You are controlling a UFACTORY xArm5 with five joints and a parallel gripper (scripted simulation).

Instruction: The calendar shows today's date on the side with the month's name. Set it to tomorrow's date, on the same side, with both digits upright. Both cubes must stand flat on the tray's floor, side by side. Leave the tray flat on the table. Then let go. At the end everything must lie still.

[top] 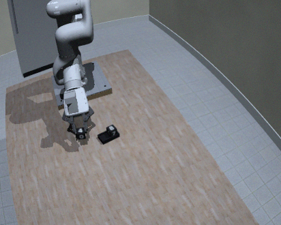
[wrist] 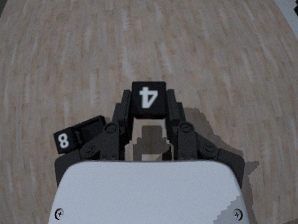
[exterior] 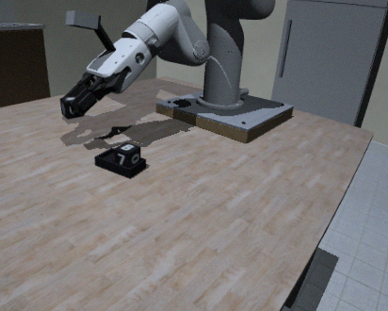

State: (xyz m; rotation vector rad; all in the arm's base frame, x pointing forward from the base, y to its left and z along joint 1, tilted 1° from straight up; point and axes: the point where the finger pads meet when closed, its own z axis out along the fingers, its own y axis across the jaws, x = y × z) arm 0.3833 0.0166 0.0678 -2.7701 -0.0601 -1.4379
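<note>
Left in the top view, above the surface (top: 134,163) (exterior: 175,212) (wrist: 75,55), I had the pincer (top: 80,131) (exterior: 72,107) (wrist: 149,100) clamped on a cube (top: 80,135) (exterior: 70,108) (wrist: 149,100), its "4" upside down in the wrist cam. To its right, well apart from it, the blk tray (top: 104,138) (exterior: 113,166) (wrist: 92,131) lay flat w/ the other cube (top: 111,129) (exterior: 128,155) (wrist: 63,141) in its right end, "8" on top, "7" & "0" on the sides.

a wood-grained table top (top: 134,170) (exterior: 175,212) (wrist: 210,55) spreads below dull beige-grey walls (top: 229,41) (exterior: 119,42). pale bluish square tiles (top: 209,123) (exterior: 363,198) cover the floor. a grey cabinet (top: 33,37) (exterior: 326,57) with a long vertical handle (top: 14,17) (exterior: 285,48) stands behind the table. the light is dim, casting shadows across the wood.
</note>
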